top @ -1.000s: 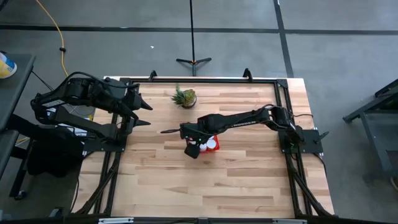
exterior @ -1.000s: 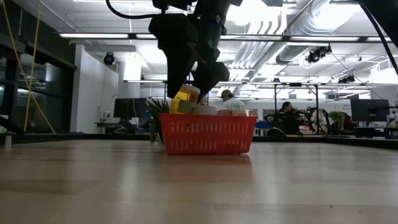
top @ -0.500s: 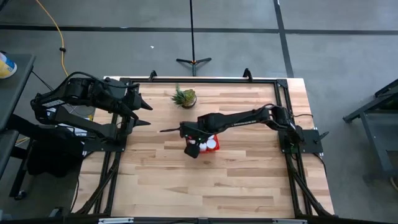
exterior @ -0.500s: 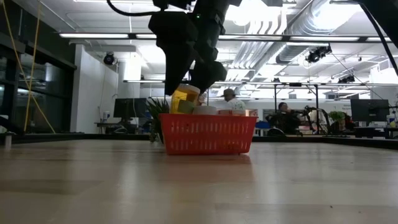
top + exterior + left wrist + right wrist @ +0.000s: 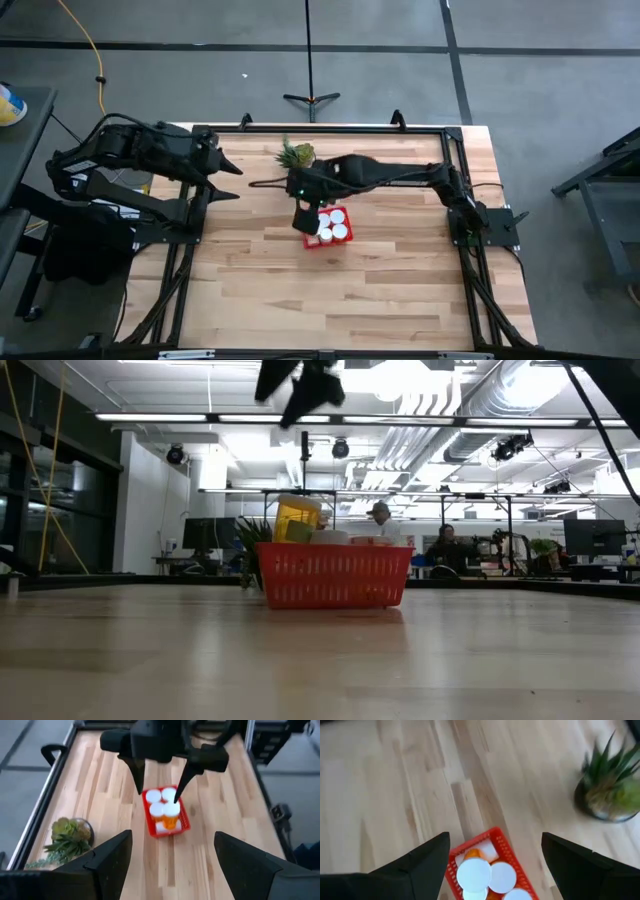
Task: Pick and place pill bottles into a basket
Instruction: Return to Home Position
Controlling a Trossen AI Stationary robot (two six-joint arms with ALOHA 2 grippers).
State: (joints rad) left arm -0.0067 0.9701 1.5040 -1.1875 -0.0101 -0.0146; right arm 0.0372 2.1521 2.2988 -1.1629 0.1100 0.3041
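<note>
The red basket (image 5: 310, 242) stands on the table near its middle and holds several white-capped pill bottles (image 5: 330, 226). In the low view an orange-bodied bottle (image 5: 296, 520) sticks up above the left end of the basket (image 5: 335, 575). My right gripper (image 5: 305, 212) is open and empty, high above the basket (image 5: 186, 822) at its far side; it also shows in the low view (image 5: 300, 385) and in its own wrist view (image 5: 495, 837). My left gripper (image 5: 228, 180) is open and empty at the table's far left.
A small spiky green potted plant (image 5: 296, 154) stands near the far edge, just beyond the right arm's wrist. There is bare wood in front of the basket and on both sides of it. Black frame rails run along the table's edges.
My right gripper has risen from just over the basket's bottles to well above them and has moved a little toward the far edge. The orange bottle stays standing in the basket's left end. The basket has not moved.
</note>
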